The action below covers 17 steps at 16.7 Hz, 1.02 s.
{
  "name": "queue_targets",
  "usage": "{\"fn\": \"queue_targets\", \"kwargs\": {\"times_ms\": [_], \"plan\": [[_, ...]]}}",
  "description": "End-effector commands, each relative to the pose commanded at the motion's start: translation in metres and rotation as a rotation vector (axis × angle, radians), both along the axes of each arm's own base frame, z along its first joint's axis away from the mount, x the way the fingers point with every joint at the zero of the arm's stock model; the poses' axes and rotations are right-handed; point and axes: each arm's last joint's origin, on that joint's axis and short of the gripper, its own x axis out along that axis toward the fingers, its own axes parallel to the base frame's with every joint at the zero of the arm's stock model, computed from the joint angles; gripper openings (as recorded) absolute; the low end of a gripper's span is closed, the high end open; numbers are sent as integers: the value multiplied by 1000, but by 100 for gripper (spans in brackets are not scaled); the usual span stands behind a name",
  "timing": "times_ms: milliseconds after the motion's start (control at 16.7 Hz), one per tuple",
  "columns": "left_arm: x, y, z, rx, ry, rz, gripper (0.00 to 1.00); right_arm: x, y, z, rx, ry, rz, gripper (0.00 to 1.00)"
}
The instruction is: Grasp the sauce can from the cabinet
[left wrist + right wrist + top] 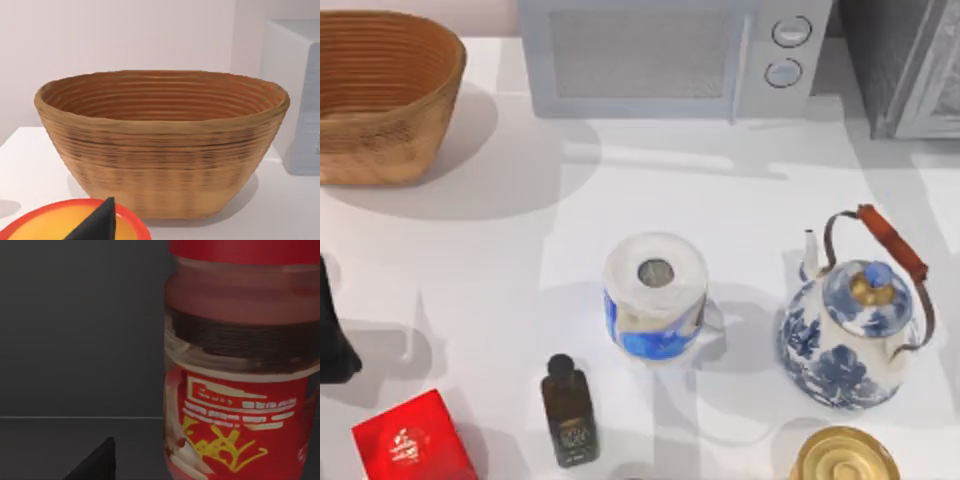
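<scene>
**At the table's left edge: another object close under the gripper, hold on the can unconfirmed**

Near the top view's left side, the left gripper (332,330) sits low over the table and is cut off by the frame. Its wrist view looks across another object towards the woven basket (160,145). That object's red-rimmed, orange-yellow top lies right under the camera, and a dark part of the gripper overlaps it. So the can is not here on the left, but in the cabinet (890,60) at the far right corner.

The main risk, as I judge it, is treating the can as secured when it may not be. Lifting or moving on a poor hold would tip it or knock it against the cabinet. A second risk is a mix-up. The right gripper (95,465) faces a red-lidded jar (240,390) with a red label in a dim, dark grey surround, and that jar is the target, but the object on the left could be taken for it.

Much is hidden. The can's label side is in view but its far side is not, so I cannot tell whether anything touches it. I also cannot tell whether either gripper is open or closed. The cabinet is cropped, and its door position is hard to read.
</scene>
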Motion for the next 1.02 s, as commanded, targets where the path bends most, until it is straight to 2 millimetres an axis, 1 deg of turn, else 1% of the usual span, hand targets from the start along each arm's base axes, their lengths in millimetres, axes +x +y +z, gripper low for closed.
{"fn": "queue_targets", "kwargs": {"times_ms": [60, 180, 480, 600, 1020], "plan": [[0, 0, 0, 0, 0, 0, 100, 9, 1, -1, 0, 1, -1, 100], [0, 0, 0, 0, 0, 0, 100, 20, 1, 0, 3, -8, -3, 100], [0, 0, 0, 0, 0, 0, 100, 21, 2, -1, 3, -5, 1, 100], [0, 0, 0, 0, 0, 0, 100, 27, 2, 0, 3, -7, -3, 100], [0, 0, 0, 0, 0, 0, 100, 72, 0, 1, 4, -10, -4, 100]]}}
